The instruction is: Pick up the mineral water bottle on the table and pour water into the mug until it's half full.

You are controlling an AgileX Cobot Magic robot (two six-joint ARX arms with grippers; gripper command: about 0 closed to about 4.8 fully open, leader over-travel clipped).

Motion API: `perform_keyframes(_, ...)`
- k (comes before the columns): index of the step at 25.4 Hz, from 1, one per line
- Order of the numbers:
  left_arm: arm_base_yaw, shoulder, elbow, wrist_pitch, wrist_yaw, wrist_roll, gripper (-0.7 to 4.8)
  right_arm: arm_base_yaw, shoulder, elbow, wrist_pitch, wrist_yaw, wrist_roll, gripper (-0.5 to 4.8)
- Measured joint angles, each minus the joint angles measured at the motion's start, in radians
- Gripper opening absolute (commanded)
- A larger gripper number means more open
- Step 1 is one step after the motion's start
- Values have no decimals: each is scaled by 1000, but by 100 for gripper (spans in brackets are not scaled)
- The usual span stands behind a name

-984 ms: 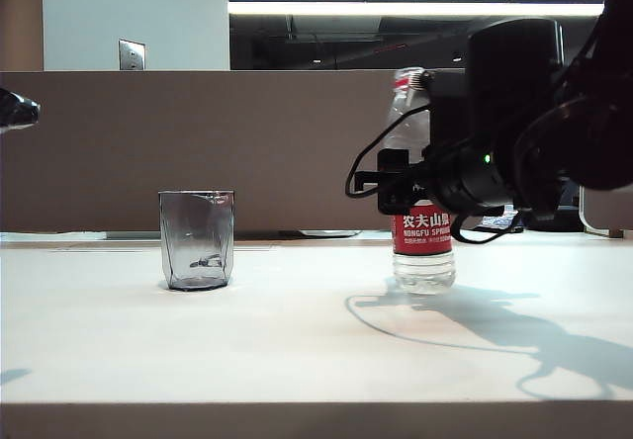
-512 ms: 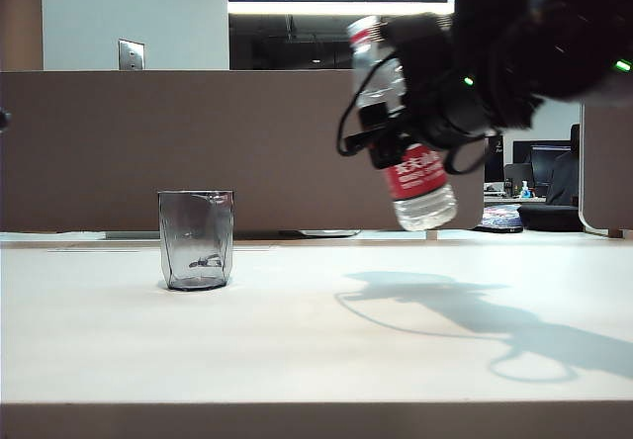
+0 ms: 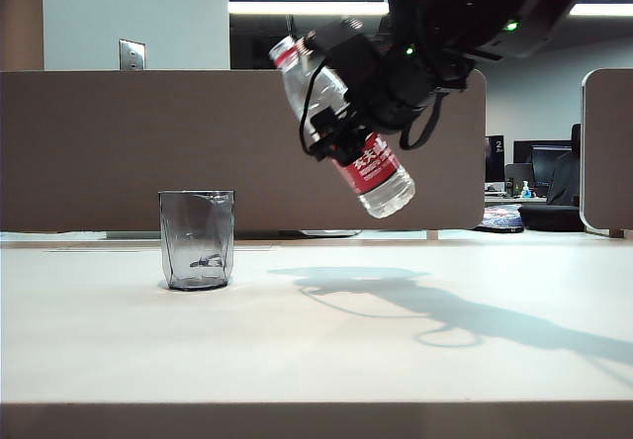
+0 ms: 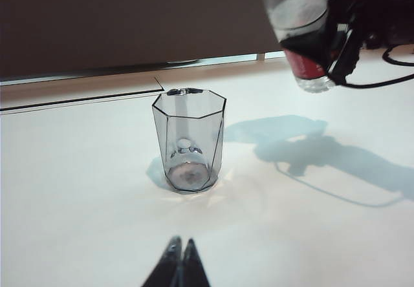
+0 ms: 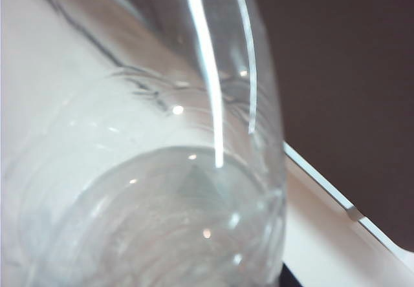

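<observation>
Leftmost in the exterior view, the mug (image 3: 197, 239) stands upright on the white table (image 3: 316, 350), its smoky faceted walls showing only a small dark glint near the base; whether any water lies in it cannot be told. Only the left wrist view looks down into it: the mug (image 4: 188, 141) shows its angular rim and a pale bottom, and the left gripper (image 4: 180, 264) appears near that picture's edge with its two dark fingertips pressed together, empty, short of the mug. Further right in the exterior view, the mineral water bottle (image 3: 341, 128) hangs in the air, well above the table and tilted, red neck ring toward the mug, base lower and away. The right gripper (image 3: 336, 134) is clamped around its middle, just above the red label. Only the right wrist view shows the bottle's (image 5: 149, 170) clear ribbed wall up close, filling the picture.
</observation>
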Motion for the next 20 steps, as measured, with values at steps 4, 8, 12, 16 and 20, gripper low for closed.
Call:
perform_keyframes(4, 32, 0, 0, 0, 0, 0, -5, 17, 29, 37, -38, -13, -63, 292)
perform_keyframes(8, 89, 0, 0, 0, -1, 0, -5, 37, 59, 48, -47, -19, -155, 292)
perform_keyframes(12, 90, 0, 0, 0, -1, 0, -5, 48, 101, 47, -55, -20, -256, 292)
perform_keyframes(16, 90, 0, 0, 0, -1, 0, -5, 52, 119, 47, -62, -19, -320, 292)
perform_keyframes(20, 90, 0, 0, 0, -1, 0, -5, 56, 118, 47, -48, -20, -350, 292)
